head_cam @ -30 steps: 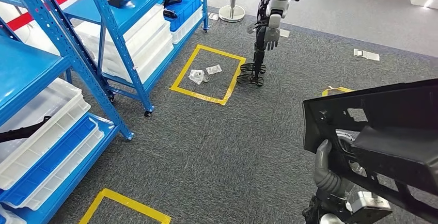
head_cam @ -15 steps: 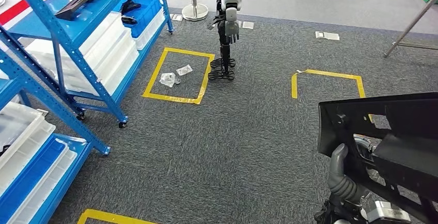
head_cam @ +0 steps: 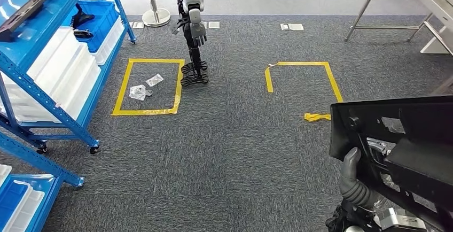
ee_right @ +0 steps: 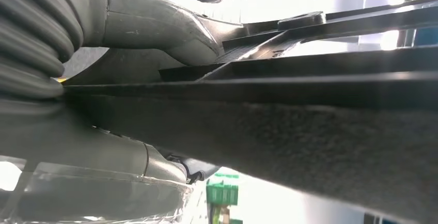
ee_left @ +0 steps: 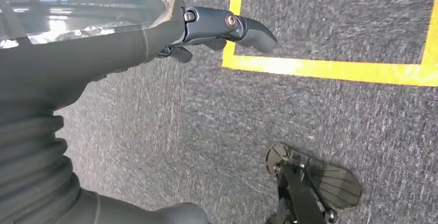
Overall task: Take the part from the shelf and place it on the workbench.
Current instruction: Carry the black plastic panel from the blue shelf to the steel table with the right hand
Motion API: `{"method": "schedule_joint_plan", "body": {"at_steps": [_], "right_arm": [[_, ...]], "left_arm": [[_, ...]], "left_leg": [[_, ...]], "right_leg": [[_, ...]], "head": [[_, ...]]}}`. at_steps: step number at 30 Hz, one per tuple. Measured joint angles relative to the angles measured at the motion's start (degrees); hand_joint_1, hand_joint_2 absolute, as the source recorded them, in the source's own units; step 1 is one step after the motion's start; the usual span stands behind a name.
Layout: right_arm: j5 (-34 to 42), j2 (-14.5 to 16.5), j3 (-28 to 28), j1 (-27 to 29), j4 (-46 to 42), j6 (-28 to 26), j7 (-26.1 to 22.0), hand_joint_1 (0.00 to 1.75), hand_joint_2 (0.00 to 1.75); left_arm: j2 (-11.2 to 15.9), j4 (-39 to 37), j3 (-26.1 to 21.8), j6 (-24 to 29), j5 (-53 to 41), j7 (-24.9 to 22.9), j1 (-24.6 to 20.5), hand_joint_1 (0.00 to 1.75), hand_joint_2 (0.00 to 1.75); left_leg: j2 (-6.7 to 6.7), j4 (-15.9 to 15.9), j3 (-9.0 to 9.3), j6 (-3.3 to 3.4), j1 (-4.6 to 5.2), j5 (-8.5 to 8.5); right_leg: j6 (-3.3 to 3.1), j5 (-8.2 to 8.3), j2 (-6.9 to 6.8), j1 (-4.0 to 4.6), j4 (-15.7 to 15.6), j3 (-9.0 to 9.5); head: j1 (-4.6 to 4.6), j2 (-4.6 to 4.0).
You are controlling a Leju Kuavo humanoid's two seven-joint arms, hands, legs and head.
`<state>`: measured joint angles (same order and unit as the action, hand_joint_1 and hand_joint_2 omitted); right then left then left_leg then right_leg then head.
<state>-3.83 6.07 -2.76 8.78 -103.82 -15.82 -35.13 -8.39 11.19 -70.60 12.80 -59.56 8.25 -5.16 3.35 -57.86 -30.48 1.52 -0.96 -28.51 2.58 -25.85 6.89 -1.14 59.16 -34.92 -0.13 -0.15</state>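
- Gripping the large black plastic panel part [head_cam: 406,146] from below, the right hand [head_cam: 353,181] has its grey thumb pressed up against the part's near edge at the lower right of the head view.
- Compared with half a second ago, the whole head view has swung: the blue metal shelf racks [head_cam: 48,50] have slid toward the left edge, and the metal legs of a bench [head_cam: 374,7] have come into sight at the top right. That is the camera turning; the part sits in the same corner of the view, held the same way.
- The part is a broad, flat, matte black moulding with cut-out openings and raised ribs, held tilted above the grey carpet [head_cam: 235,146].
- In the right wrist view the part's dark edge [ee_right: 310,126] runs across the picture, with the grey thumb [ee_right: 155,22] closed against it.
- The left hand [ee_left: 170,33] hangs over the carpet with nothing in it, its dark fingers [ee_left: 243,28] stretched out straight over a yellow tape line [ee_left: 330,69].
- Further off, another humanoid robot [head_cam: 192,23] stands beside a yellow taped square [head_cam: 147,87] holding small clear plastic bags [head_cam: 141,90].
- An open-sided yellow tape outline [head_cam: 302,77] lies on the carpet ahead of the part.
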Motion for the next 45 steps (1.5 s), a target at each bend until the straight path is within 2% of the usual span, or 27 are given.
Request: {"method": "schedule_joint_plan", "body": {"at_steps": [1, 3, 5, 6, 7, 9, 11, 14, 16, 18, 20, 21, 22, 23, 25, 27, 29, 31, 33, 35, 36, 37, 38, 40, 42, 44, 45], "right_arm": [[0.0, 0.0, 0.0, -0.2, -0.1, 0.0, 0.0, 1.75, 1.75], [0.0, 0.0, -0.1, -0.5, -0.2, -0.1, 0.0, 1.75, 1.75], [0.0, 0.0, -0.1, -0.5, -0.1, -0.1, 0.0, 1.75, 1.75], [0.1, 0.0, -0.1, -0.5, -0.1, -0.1, 0.0, 1.75, 1.75], [0.1, 0.0, -0.2, -0.4, -0.1, -0.1, 0.0, 1.75, 1.75], [0.1, 0.0, -0.2, -0.5, -0.1, -0.1, 0.0, 1.75, 1.75], [0.1, 0.0, -0.2, -0.6, -0.2, -0.1, 0.0, 1.75, 1.75], [0.1, -0.1, -0.3, -0.6, -0.2, -0.1, 0.0, 1.75, 1.75], [0.1, 0.0, -0.4, -0.6, -0.2, -0.1, 0.0, 1.75, 1.75], [0.1, 0.0, -0.4, -0.7, -0.2, -0.1, 0.0, 1.75, 1.75], [0.1, 0.0, -0.4, -0.7, -0.2, -0.1, 0.0, 1.75, 1.75], [0.1, 0.0, -0.4, -0.6, -0.2, -0.1, 0.0, 1.75, 1.75], [0.1, 0.0, -0.4, -0.6, -0.2, -0.2, 0.0, 1.75, 1.75], [0.0, 0.0, -0.4, -0.6, -0.2, -0.3, 0.0, 1.75, 1.75], [0.0, 0.0, -0.5, -0.6, -0.2, -0.4, 0.0, 1.75, 1.75], [0.0, 0.0, -0.5, -0.7, -0.2, -0.4, 0.0, 1.75, 1.75], [-0.1, 0.0, -0.5, -0.5, -0.2, -0.5, -0.1, 1.75, 1.75], [-0.1, -0.1, -0.6, -0.4, -0.2, -0.6, -0.1, 1.75, 1.75], [-0.1, -0.1, -0.7, -0.5, -0.3, -0.6, -0.1, 1.75, 1.75], [-0.1, -0.2, -0.7, -0.5, -0.2, -0.6, -0.1, 1.75, 1.75], [0.0, -0.3, -0.7, -0.4, -0.2, -0.5, -0.1, 1.75, 1.75], [0.0, -0.4, -0.7, -0.4, -0.2, -0.5, -0.1, 1.75, 1.75], [0.0, -0.5, -0.7, -0.4, -0.2, -0.5, -0.1, 1.75, 1.75], [0.0, -0.6, -0.7, -0.5, -0.1, -0.5, -0.1, 1.75, 1.75], [0.0, -0.6, -0.7, -0.7, -0.1, -0.5, -0.1, 1.75, 1.75], [0.1, -0.7, -0.7, -0.7, 0.0, -0.5, -0.1, 1.75, 1.75], [0.1, -0.7, -0.8, -0.7, 0.0, -0.5, -0.1, 1.75, 1.75]], "left_arm": [[0.0, 0.0, 0.0, 0.0, 0.0, -0.1, 0.0, 0.00, 1.75], [-0.1, 0.0, 0.0, 0.0, 0.0, -0.3, 0.0, 0.00, 1.75], [-0.1, 0.0, 0.0, 0.1, 0.0, -0.5, 0.0, 0.00, 1.75], [-0.1, 0.0, 0.0, 0.1, 0.0, -0.5, 0.0, 0.00, 1.75], [-0.1, 0.0, 0.0, 0.1, 0.0, -0.5, 0.0, 0.00, 1.75], [-0.2, 0.0, 0.0, 0.1, 0.0, -0.5, 0.0, 0.00, 1.75], [-0.2, 0.0, 0.0, 0.1, 0.0, -0.5, 0.0, 0.00, 1.75], [-0.2, 0.0, 0.0, 0.1, 0.0, -0.5, -0.2, 0.00, 1.75], [-0.3, 0.0, 0.0, 0.1, 0.0, -0.6, -0.4, 0.00, 1.75], [-0.3, 0.0, 0.0, 0.1, 0.0, -0.7, -0.4, 0.00, 1.75], [-0.3, 0.0, 0.0, 0.1, 0.0, -0.9, -0.2, 0.00, 1.75], [-0.3, 0.0, 0.0, 0.1, 0.0, -1.1, -0.1, 0.00, 1.75], [-0.3, 0.0, 0.0, 0.1, 0.0, -1.1, 0.0, 0.00, 1.75], [-0.3, 0.0, 0.0, 0.0, 0.0, -1.2, 0.0, 0.00, 1.75], [-0.2, 0.0, 0.0, -0.1, -0.1, -1.1, 0.0, 0.00, 1.75], [-0.1, 0.0, 0.0, -0.2, -0.3, -0.9, 0.0, 0.00, 1.75], [-0.1, 0.0, 0.0, -0.2, -0.7, -0.9, 0.0, 0.00, 1.75], [0.0, 0.0, 0.1, -0.2, -1.0, -1.0, -0.1, 0.00, 1.75], [0.0, 0.0, 0.2, -0.2, -1.2, -1.3, -0.1, 0.00, 1.75], [0.0, 0.0, 0.3, -0.1, -1.2, -1.5, 0.0, 0.00, 1.75], [-0.1, 0.0, 0.3, -0.1, -1.2, -1.6, 0.0, 0.00, 1.75], [-0.2, 0.0, 0.4, 0.0, -1.2, -1.6, 0.0, 0.00, 1.75], [-0.4, 0.0, 0.5, 0.1, -1.2, -1.5, 0.0, 0.00, 1.75], [-0.8, 0.0, 0.7, 0.4, -1.3, -1.3, 0.0, 0.00, 1.75], [-1.0, 0.0, 0.8, 0.5, -1.5, -1.0, -0.1, 0.00, 1.75], [-1.3, 0.0, 1.0, 0.7, -1.6, -0.8, -0.1, 0.00, 1.75], [-1.3, 0.0, 1.1, 0.8, -1.6, -0.7, -0.2, 0.00, 1.75]], "left_leg": [[-0.95, 0.3, 0.22, 0.40, -0.04, 0.17], [-2.86, 0.5, 0.31, 0.89, 0.11, 0.19], [-4.67, 0.4, 0.33, 1.01, 0.26, 0.06], [-5.45, 0.4, 0.38, 0.97, 0.26, -0.02], [-6.17, 0.4, 0.49, 0.84, 0.23, -0.13], [-7.40, 0.4, 0.80, 0.33, 0.29, -0.51], [-8.37, 0.4, 1.06, -0.40, 0.58, -1.00], [-9.41, 0.6, 1.61, -1.33, 0.52, -1.40], [-7.60, -1.3, 0.98, -1.82, 0.23, -3.09], [-4.61, -8.2, -2.16, -1.96, 0.12, -6.96], [-3.49, -15.4, -5.98, -1.86, 0.14, -9.62], [-3.37, -16.6, -6.81, -1.73, 0.14, -9.31], [-3.24, -15.3, -6.47, -1.55, 0.14, -7.83], [-2.80, -12.0, -5.11, -1.30, 0.14, -5.58], [-0.14, -4.2, -1.68, -0.81, 0.05, -1.83], [1.54, -0.6, -0.14, -0.55, 0.19, -0.79], [0.34, -0.1, 0.12, -0.12, 0.50, -0.59], [-1.23, 0.5, 0.58, 0.66, 0.51, -0.06], [-2.96, 0.8, 0.77, 1.18, 0.53, 0.20], [-4.70, 0.8, 0.68, 1.31, 0.62, 0.13], [-5.52, 0.8, 0.66, 1.26, 0.62, 0.06], [-6.29, 0.8, 0.70, 1.15, 0.58, -0.03], [-6.99, 0.8, 0.81, 0.96, 0.52, -0.17], [-8.14, 0.6, 1.08, 0.29, 0.65, -0.68], [-9.12, 0.5, 1.33, -0.42, 0.97, -1.24], [-10.15, 0.6, 1.68, -0.97, 0.93, -1.55], [-9.74, 0.4, 1.78, -1.28, 0.72, -1.90]], "right_leg": [[0.00, -0.85, -1.58, 0.18, 2.0, -1.13], [-0.31, -3.64, -5.06, 0.37, 9.0, -4.78], [-0.11, -5.35, -6.10, 0.16, 15.0, -7.86], [0.28, -5.03, -6.36, 0.00, 15.1, -7.93], [0.83, -3.89, -6.76, -0.20, 12.8, -6.69], [1.64, -1.08, -8.74, -0.39, 4.7, -2.14], [1.23, 0.20, -10.13, -0.10, -0.2, 0.61], [-0.20, 0.25, -8.82, 0.07, -0.7, 0.66], [-1.00, 0.42, -7.61, -0.37, -0.9, 0.68], [-1.70, 0.49, -6.52, -0.39, -0.9, 0.68], [-2.04, 0.50, -5.20, -0.08, -0.9, 0.64], [-2.05, 0.50, -4.44, 0.05, -0.9, 0.67], [-2.04, 0.51, -3.68, 0.13, -0.9, 0.75], [-2.03, 0.51, -2.93, 0.18, -0.8, 0.88], [-1.89, 0.55, -1.57, 0.35, -0.8, 0.99], [-1.39, 0.74, -0.37, 0.42, -0.7, 0.70], [-0.63, 1.05, 0.70, 0.27, -0.8, 0.16], [-0.32, 0.30, -1.20, 0.34, 0.8, -1.03], [-0.52, -2.52, -4.66, 0.46, 6.7, -4.01], [-0.39, -5.26, -5.96, 0.28, 13.9, -7.50], [-0.03, -5.56, -6.19, 0.08, 15.4, -8.17], [0.52, -4.99, -6.47, -0.15, 14.6, -7.62], [1.15, -3.77, -7.04, -0.39, 11.5, -5.89], [1.94, -1.25, -9.80, -0.53, 3.4, -1.28], [1.38, -0.33, -11.33, -0.25, -0.3, 0.90], [0.31, -0.29, -10.02, -0.05, -0.3, 0.83], [-0.04, -0.25, -9.35, -0.17, -0.3, 0.78]], "head": [[0.13, -0.01], [0.33, -0.01], [0.41, -0.01], [0.45, -0.01], [0.48, -0.01], [0.50, 0.00], [0.43, 0.00], [0.32, -0.01], [0.14, -0.01], [-0.09, -0.01], [-0.13, -0.01], [-0.12, -0.01], [-0.12, -0.01], [-0.13, -0.01], [-0.09, -0.01], [-0.03, -0.01], [-0.01, -0.01], [0.12, -0.01], [0.32, 0.00], [0.43, 0.00], [0.45, -0.01], [0.47, 0.00], [0.46, -0.01], [0.51, -0.01], [0.39, -0.01], [0.25, -0.01], [0.22, -0.01]]}}
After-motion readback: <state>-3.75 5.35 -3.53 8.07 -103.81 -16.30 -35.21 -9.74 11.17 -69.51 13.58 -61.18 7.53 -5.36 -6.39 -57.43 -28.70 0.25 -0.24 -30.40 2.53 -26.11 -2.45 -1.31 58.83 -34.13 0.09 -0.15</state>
